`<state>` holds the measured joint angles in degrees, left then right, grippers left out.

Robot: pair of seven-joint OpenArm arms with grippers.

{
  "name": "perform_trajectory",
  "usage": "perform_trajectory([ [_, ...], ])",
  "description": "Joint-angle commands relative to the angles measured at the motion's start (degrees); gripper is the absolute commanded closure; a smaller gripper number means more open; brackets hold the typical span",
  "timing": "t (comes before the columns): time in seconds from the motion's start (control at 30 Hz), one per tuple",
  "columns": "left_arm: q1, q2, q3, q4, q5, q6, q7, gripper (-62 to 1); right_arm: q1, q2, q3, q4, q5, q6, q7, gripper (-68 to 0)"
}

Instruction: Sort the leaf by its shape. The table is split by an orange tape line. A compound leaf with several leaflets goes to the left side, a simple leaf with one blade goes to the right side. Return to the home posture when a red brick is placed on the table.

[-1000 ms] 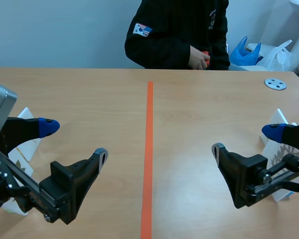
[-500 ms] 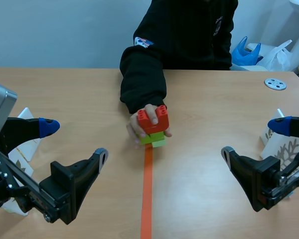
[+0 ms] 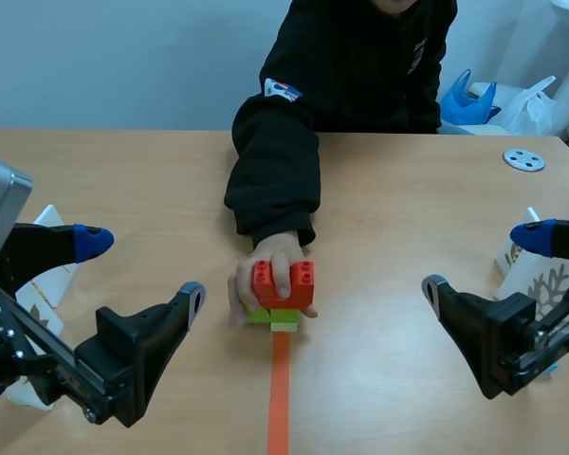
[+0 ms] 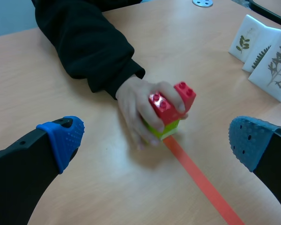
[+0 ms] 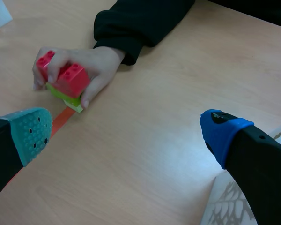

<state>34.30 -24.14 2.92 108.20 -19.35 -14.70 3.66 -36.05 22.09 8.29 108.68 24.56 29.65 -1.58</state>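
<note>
Red brick (image 3: 284, 283) sits about mid-surface on the table (image 3: 171, 190), right on the orange tape line (image 3: 279, 403). It is stacked studs-up on a smaller lime-green brick (image 3: 273, 318). A person's hand (image 3: 263, 277) is wrapped over the stack, with fingers across the red brick's top. The black sleeve (image 3: 273, 171) runs back to the far edge.

Left gripper (image 3: 144, 270): low by the near edge, left of the tape. Fingers spread wide, nothing between them. Both pads blue and bare in its wrist view, with the brick stack ahead of the gap.

Right gripper (image 3: 483, 263): by the near edge, right of the tape. Likewise spread wide and empty. One pad grey-green, the other blue.

Leaf cards (image 4: 271, 65): three white cards standing upright by the right edge, just beside the right gripper. Each is printed with a dark sprig of many small leaflets.

More white cards (image 3: 49, 280) stand at the left edge behind the left gripper; their prints cannot be made out.

Grey perforated disc (image 3: 523, 159) lies near the far right corner.
</note>
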Motion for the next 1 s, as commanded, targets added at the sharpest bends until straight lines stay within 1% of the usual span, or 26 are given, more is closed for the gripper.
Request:
perform_trajectory([
  [0.0, 0.28, -0.04, -0.35, 0.17, -0.31, -0.11, -0.81, -62.3, 0.83, 0.31, 0.63, 0.66, 0.59, -0.04, 0.79, -67.9],
  [0.17, 0.28, -0.04, -0.35, 0.17, -0.31, -0.09, -0.83, -62.3, 0.83, 0.31, 0.63, 0.66, 0.59, -0.09, 0.81, -67.9],
  [0.33, 0.28, -0.04, -0.35, 0.17, -0.31, -0.09, -0.85, -62.3, 0.83, 0.31, 0.63, 0.66, 0.59, -1.38, 0.83, -67.9],
  [0.97, 0.26, -0.04, -0.35, 0.17, -0.31, -0.09, -1.2, -62.3, 0.83, 0.31, 0.63, 0.66, 0.59, -1.36, 0.83, -67.9],
])
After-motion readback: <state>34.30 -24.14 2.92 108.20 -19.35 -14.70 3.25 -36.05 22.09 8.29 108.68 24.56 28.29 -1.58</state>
